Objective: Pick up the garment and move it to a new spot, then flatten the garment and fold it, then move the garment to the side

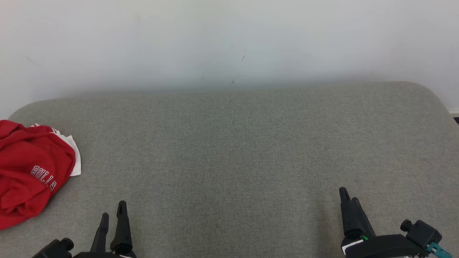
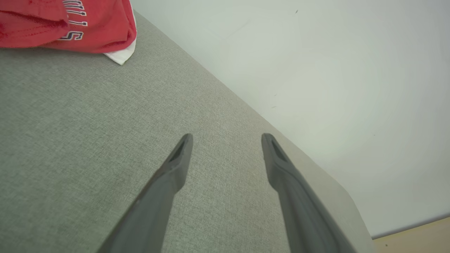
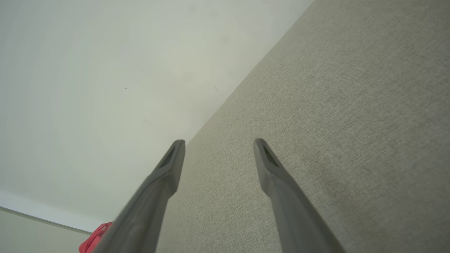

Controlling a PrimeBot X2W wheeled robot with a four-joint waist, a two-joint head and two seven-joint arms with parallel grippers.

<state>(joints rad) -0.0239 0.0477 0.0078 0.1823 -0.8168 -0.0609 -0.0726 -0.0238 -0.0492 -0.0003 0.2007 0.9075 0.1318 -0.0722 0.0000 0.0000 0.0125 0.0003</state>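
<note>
The garment (image 1: 28, 172) is a crumpled red jersey with white trim and "BULLS" lettering, heaped at the far left of the grey padded table (image 1: 236, 150). It also shows at the top left of the left wrist view as the garment (image 2: 70, 24), and a red scrap of the garment (image 3: 94, 240) peeks past a finger in the right wrist view. My left gripper (image 1: 113, 211) hovers open near the front edge, right of the garment and apart from it. My right gripper (image 1: 348, 196) is open at the lower right, far from the garment. Both hold nothing.
A pale wall (image 1: 229, 43) runs along the table's far edge. The table's far corners are rounded. A strip of tan floor (image 2: 415, 239) lies beyond the table's corner in the left wrist view.
</note>
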